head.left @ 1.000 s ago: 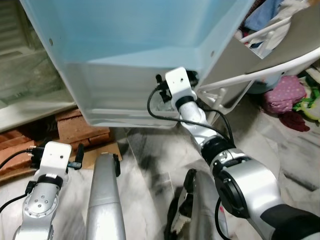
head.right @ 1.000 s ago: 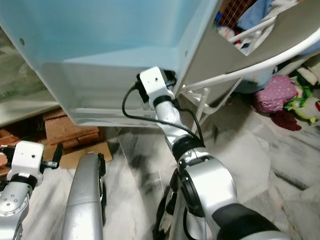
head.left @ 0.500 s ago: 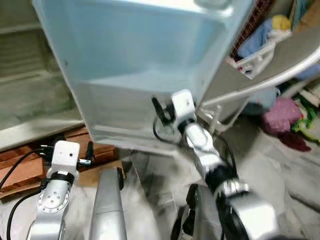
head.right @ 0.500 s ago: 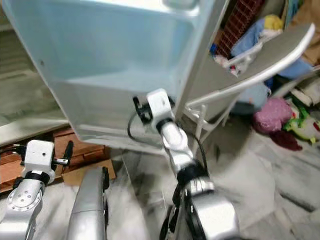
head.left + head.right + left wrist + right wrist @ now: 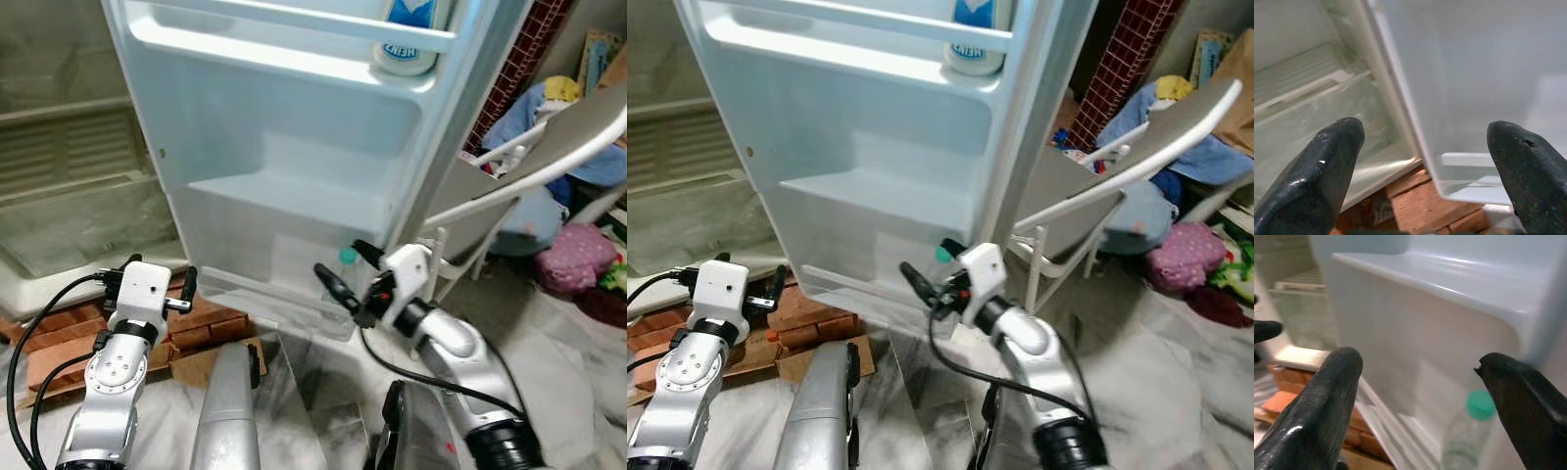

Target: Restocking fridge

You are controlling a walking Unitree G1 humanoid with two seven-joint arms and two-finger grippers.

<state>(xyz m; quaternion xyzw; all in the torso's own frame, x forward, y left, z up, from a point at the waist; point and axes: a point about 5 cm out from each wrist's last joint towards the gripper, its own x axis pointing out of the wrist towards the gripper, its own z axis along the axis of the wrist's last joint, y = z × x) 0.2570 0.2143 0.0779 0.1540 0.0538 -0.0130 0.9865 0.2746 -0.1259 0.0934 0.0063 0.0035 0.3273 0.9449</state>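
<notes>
The fridge door [image 5: 294, 147] stands open before us, a clear bottle [image 5: 345, 269] with a green cap already standing in its bottom shelf. From the head views, our right gripper [image 5: 338, 274] hovers just beside that bottle, fingers spread and empty, likely just clear of it. Our left gripper [image 5: 157, 284] waits near the door's lower corner, above the bricks [image 5: 211, 318]. In both wrist views the fingers [image 5: 1327, 396] gape wide, holding nothing.

home, open fridge [image 5: 294, 147], laundry heap [image 5: 573, 279]
</notes>
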